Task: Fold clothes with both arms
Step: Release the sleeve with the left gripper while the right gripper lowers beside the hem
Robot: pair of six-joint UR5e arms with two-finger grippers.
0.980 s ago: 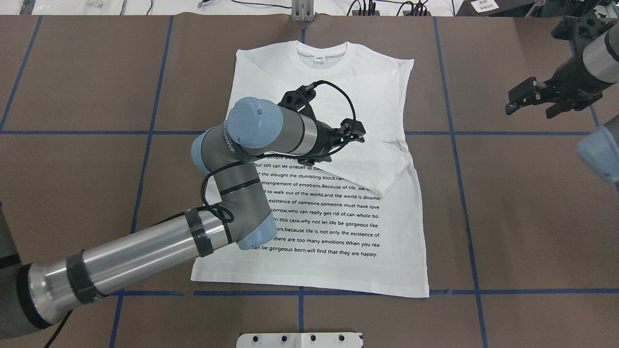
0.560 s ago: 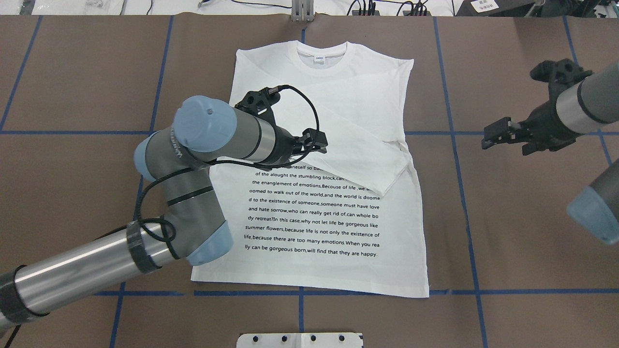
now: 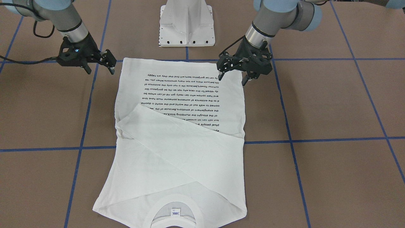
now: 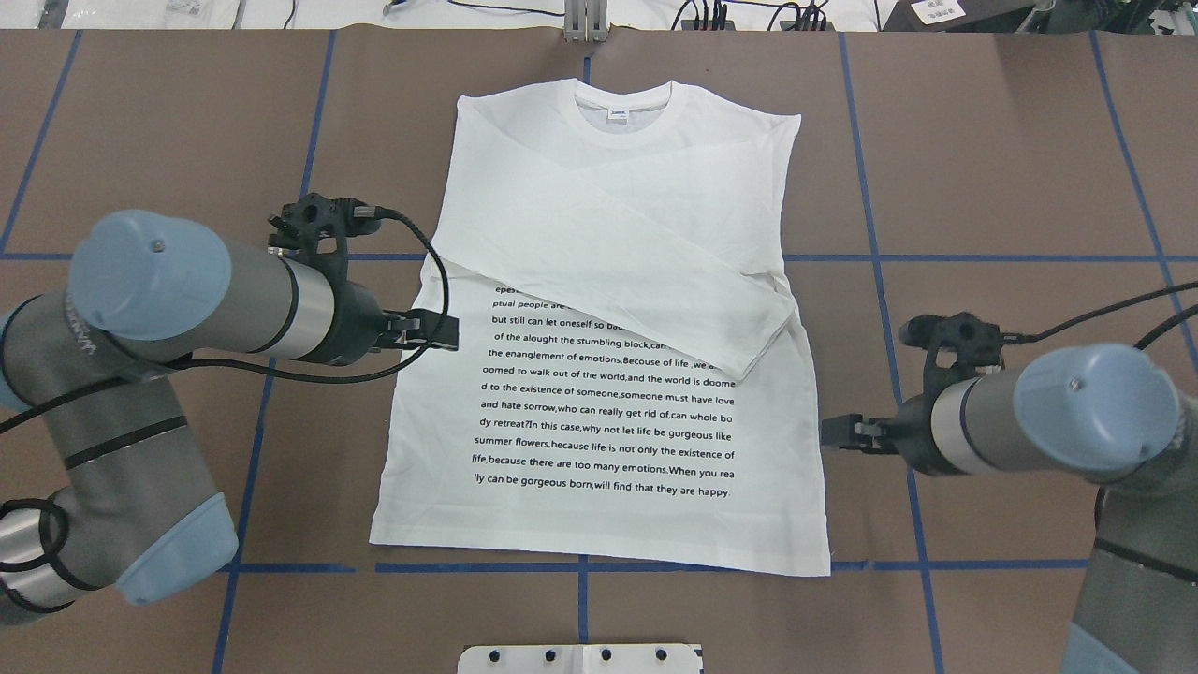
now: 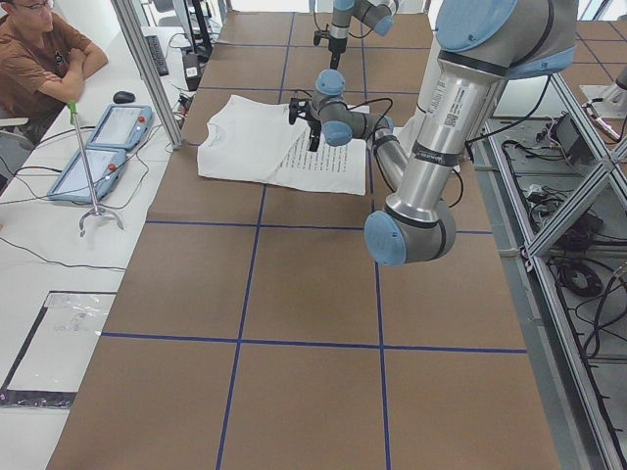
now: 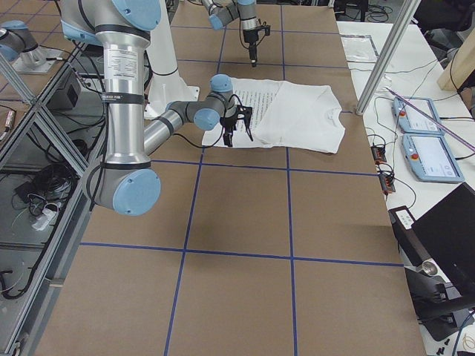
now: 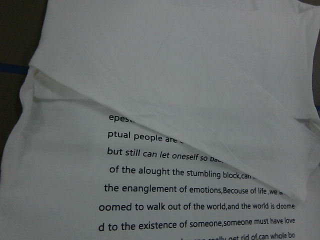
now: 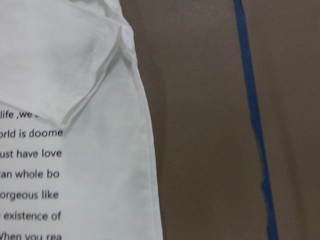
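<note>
- Both sleeves lie crossed on the T-shirt [image 4: 599, 328]; the body folds look still to do
- left gripper [image 3: 232, 78], upper right, and right gripper [image 3: 100, 70], upper left: fingers spread, empty

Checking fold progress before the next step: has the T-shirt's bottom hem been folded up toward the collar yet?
No, the hem lies flat at the near end of the T-shirt, with the lower text lines uncovered.
</note>
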